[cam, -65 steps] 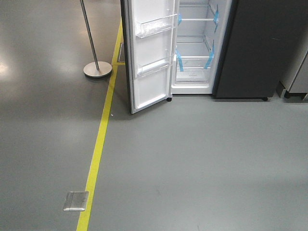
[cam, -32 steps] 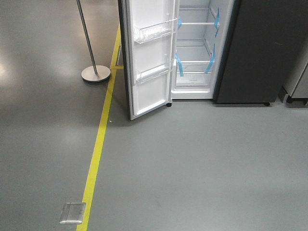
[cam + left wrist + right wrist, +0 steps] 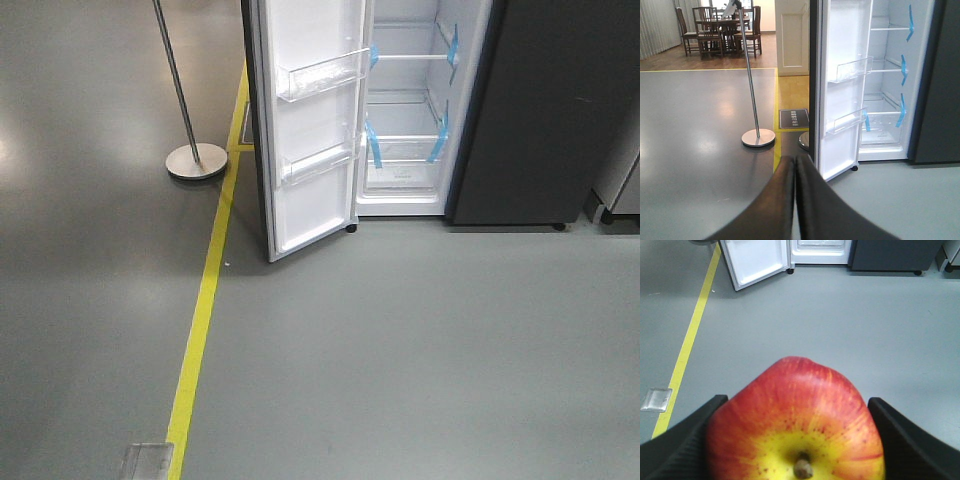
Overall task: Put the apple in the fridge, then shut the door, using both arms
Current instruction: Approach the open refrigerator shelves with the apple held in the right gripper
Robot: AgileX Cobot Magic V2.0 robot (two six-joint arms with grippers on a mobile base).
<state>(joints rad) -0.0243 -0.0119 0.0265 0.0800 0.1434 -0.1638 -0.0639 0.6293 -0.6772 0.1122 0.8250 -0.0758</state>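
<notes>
Apple [image 3: 796, 432] clamped in right hand [image 3: 796, 402], one finger [image 3: 687, 445] on each side, stem end facing the camera, held above the grey floor [image 3: 840, 330]. Fridge [image 3: 405, 120] well apart ahead, door [image 3: 310, 190] swung open, white inside, blue tape on the shelves. Left hand [image 3: 794, 167] clenched, fingers pressed together, nothing between them. Yellow floor line [image 3: 200, 310] and pole stand [image 3: 197, 160] left of the door.
</notes>
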